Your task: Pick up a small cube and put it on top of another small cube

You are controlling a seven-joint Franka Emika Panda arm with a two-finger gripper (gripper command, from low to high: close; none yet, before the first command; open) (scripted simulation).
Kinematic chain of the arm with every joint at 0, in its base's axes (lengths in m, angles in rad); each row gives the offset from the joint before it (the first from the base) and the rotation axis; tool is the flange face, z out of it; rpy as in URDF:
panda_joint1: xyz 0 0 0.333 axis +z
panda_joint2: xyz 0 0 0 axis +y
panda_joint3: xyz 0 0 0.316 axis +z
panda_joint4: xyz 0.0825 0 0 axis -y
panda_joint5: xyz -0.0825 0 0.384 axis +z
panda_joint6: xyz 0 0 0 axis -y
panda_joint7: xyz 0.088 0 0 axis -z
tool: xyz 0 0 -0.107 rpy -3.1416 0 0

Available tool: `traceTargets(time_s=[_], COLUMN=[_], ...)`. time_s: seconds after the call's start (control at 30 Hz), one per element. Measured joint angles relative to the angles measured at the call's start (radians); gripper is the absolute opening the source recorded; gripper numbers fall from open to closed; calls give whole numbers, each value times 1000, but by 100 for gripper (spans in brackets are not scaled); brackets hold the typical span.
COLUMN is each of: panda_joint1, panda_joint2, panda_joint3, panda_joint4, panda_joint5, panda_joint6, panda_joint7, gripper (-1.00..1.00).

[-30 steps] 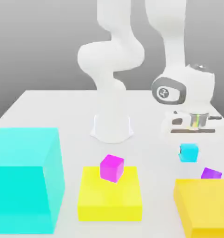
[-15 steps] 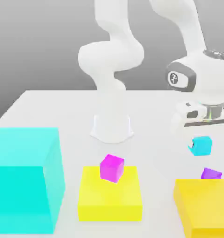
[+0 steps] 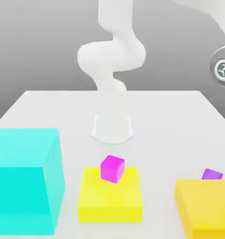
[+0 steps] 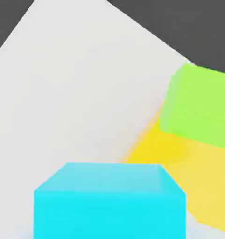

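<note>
Landmark: my base [image 3: 112,128], white, standing mid-table toward the back in the exterior view.
Table [image 3: 63,112]: pale grey-white, running out from my base on all sides.
Big cyan block [image 3: 24,179]: in front of my base and far toward the exterior view's left, at the table's near corner.
Yellow slab [image 3: 109,196]: straight in front of my base, low and flat.
Magenta cube [image 3: 112,169]: on the yellow slab's back edge, directly in front of my base, turned a little askew.
Purple cube [image 3: 211,175]: in front of my base and well toward the exterior view's right, just behind the second yellow block.
Second yellow block [image 3: 205,207]: nearest corner on the exterior view's right, further from my base than the purple cube.
My arm [image 3: 114,51]: rises from the base, loops upward; my wrist [image 3: 222,69] shows at the exterior view's right edge, high above the table.
Cyan cube [image 4: 109,200]: close under my hand camera, off the table, above a yellow surface [image 4: 198,172] with a green block [image 4: 198,105] on it.
My jaws: closed as far as the cube's width lets them, pinching the cyan cube.
</note>
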Motion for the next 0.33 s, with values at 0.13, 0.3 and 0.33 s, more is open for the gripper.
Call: traceTargets(time_s=[0.13,0.3,0.33], panda_joint1=[-19,-7,-7], panda_joint2=[74,157,157], panda_joint3=[-29,-50,-50], panda_joint4=[111,105,105], panda_joint5=[-58,-96,-96], panda_joint6=[-42,44,44], panda_joint7=[-102,-93,-93], gripper=[-100,100,100])
